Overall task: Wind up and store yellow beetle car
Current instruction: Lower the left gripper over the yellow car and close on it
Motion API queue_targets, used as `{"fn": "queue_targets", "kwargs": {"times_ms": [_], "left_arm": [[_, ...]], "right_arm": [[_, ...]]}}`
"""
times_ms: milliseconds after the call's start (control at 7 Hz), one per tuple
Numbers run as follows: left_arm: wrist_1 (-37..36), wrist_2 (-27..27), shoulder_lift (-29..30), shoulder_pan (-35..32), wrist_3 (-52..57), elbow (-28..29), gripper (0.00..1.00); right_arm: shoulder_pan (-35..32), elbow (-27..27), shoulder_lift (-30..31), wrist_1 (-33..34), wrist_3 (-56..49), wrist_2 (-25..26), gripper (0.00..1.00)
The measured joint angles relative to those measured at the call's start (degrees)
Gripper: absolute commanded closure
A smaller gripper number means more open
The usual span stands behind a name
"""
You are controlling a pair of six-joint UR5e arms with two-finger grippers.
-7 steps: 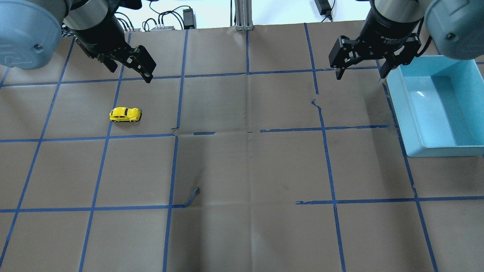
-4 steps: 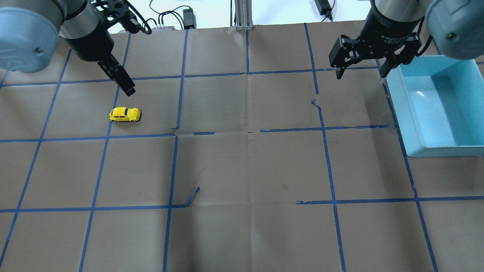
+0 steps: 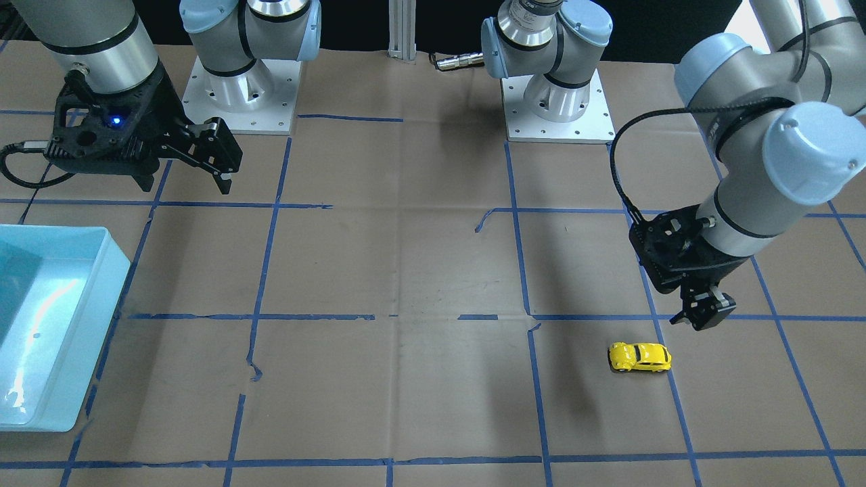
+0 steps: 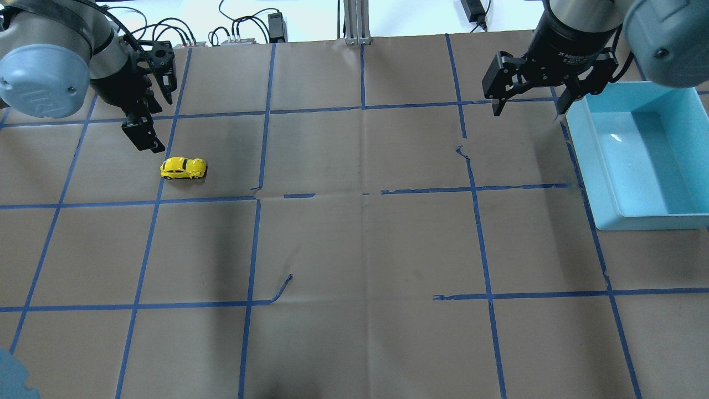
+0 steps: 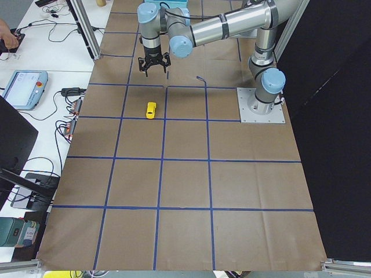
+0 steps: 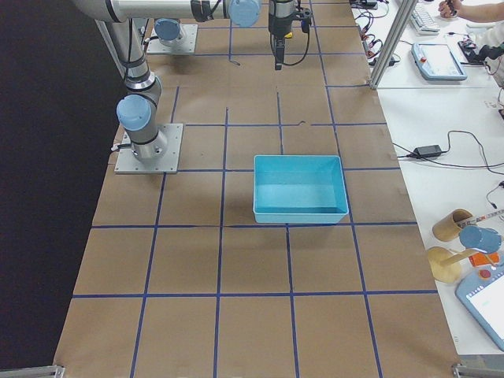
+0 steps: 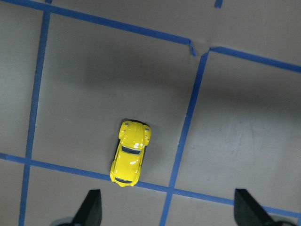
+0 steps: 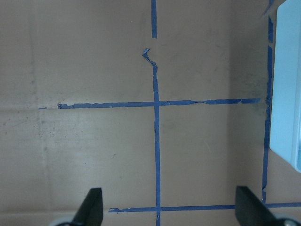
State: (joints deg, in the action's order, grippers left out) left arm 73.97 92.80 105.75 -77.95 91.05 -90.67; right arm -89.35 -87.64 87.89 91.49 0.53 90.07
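The yellow beetle car [image 4: 184, 168] stands on its wheels on the brown paper at the table's left, and also shows in the front view [image 3: 640, 357] and the exterior left view [image 5: 151, 109]. My left gripper [image 4: 148, 141] hovers a little way from it on the robot's side, open and empty. In the left wrist view the car [image 7: 130, 159] lies just ahead of the gripper [image 7: 168, 209], nearer the left fingertip [image 7: 91, 207]. My right gripper [image 4: 529, 108] is open and empty, above the table beside the light-blue bin [image 4: 642, 217].
The bin stands at the table's right edge, empty inside, and shows in the front view [image 3: 111, 270] and the exterior right view [image 6: 299, 214]. Blue tape lines grid the paper, with a loose curl [image 4: 282, 288] near the middle front. Cables lie beyond the far edge.
My left gripper has turned and swung left and towards the car, from up by the far tape line to just beside it. The car and the right arm have not moved.
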Motion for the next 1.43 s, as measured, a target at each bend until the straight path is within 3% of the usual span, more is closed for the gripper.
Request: {"fn": "queue_targets", "kwargs": {"times_ms": [286,571,1143,1286,1429], "left_arm": [[-7.6,0.0,5.2,1.5,12.5,-1.3,0.0],[-16.1,-0.1,9.9,4.0,18.3,-3.9,0.0],[-19.0,-0.6,13.6,4.9,18.3,-5.6,0.07],[-19.3,-0.6,14.0,4.9,18.5,-5.7,0.19],[-19.6,-0.7,14.6,4.9,18.6,-5.8,0.58]], "right_arm": [[0.0,0.0,0.0,0.0,0.0,0.0,0.0],[0.0,0.0,0.0,0.0,0.1,0.0,0.0],[0.0,-0.1,-0.1,0.1,0.1,-0.2,0.0],[0.0,-0.1,-0.1,0.1,0.1,-0.2,0.0],[0.0,0.0,-0.2,0.1,0.1,-0.2,0.0]]}}
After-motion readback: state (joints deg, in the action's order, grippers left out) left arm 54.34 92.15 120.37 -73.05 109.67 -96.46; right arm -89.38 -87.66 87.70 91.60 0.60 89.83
